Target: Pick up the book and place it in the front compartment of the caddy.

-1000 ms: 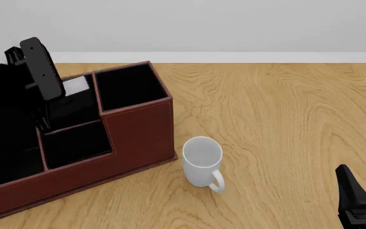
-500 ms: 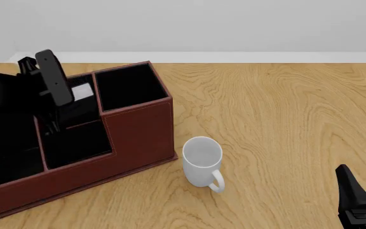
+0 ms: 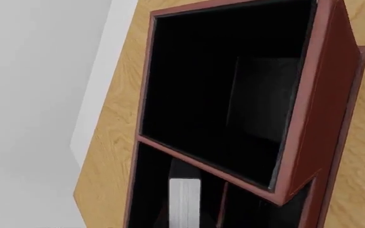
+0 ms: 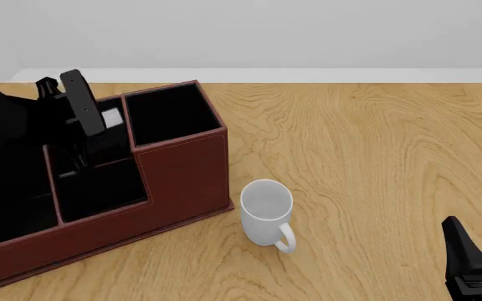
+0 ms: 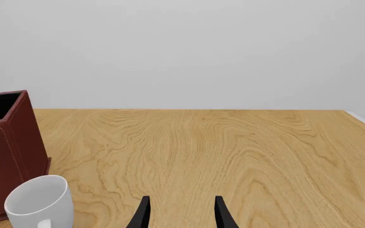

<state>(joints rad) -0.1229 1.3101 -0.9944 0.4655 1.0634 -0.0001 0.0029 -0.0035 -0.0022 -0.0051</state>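
Note:
The reddish-brown caddy [image 4: 184,182] stands at the left of the table. It also fills the left wrist view [image 3: 315,95] and shows in the right wrist view [image 5: 8,152]. The book [image 4: 108,118] stands on edge inside it, white page edge up, in a compartment left of the tall back-right one and behind the low front one. It also shows in the left wrist view [image 3: 184,202]. My left gripper [image 4: 65,94] hovers above the caddy's back left, closed on the book. Its fingers show at the bottom of the left wrist view, on either side of the book. My right gripper [image 4: 479,263] [image 5: 181,213] is open and empty, low at the front right.
A white mug [image 4: 266,210] [image 5: 38,204] stands upright on the wooden table [image 4: 366,157], just right of the caddy's front right corner. A pale wall lies behind the table's far edge.
My left gripper has moved right and back above the caddy, covering more of the book's white edge. The book has moved with the gripper; the mug and right arm have not moved.

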